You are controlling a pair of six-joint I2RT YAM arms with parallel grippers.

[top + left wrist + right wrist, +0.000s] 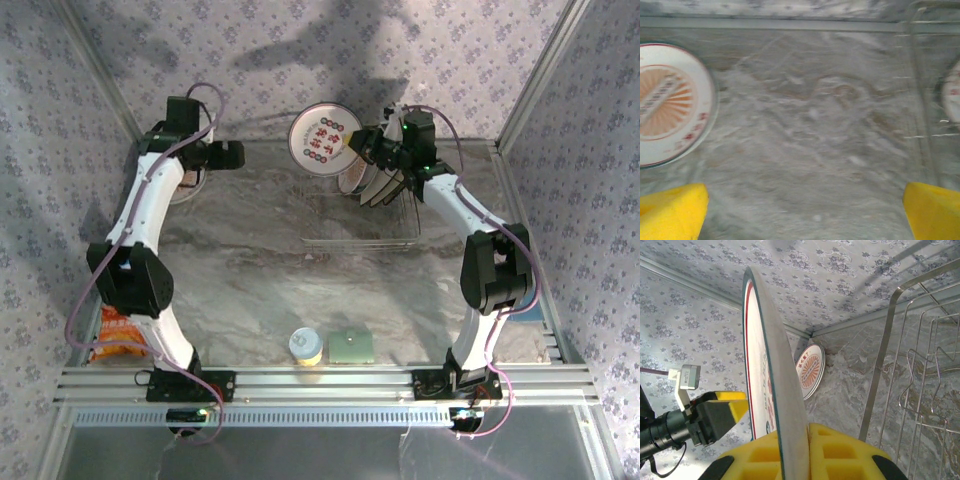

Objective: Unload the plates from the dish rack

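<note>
Marble-patterned worktop [300,280], silver wire dish rack [365,238] at right with cream plates [378,185] standing inside, right jaws clamped on round white teal-rimmed plate [322,141] lifted at rack's far end, left jaws wide, similar plate [667,105] flat far left.

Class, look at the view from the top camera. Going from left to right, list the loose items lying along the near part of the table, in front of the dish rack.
orange snack bag → small yellow container with a white lid → green square pad
</note>
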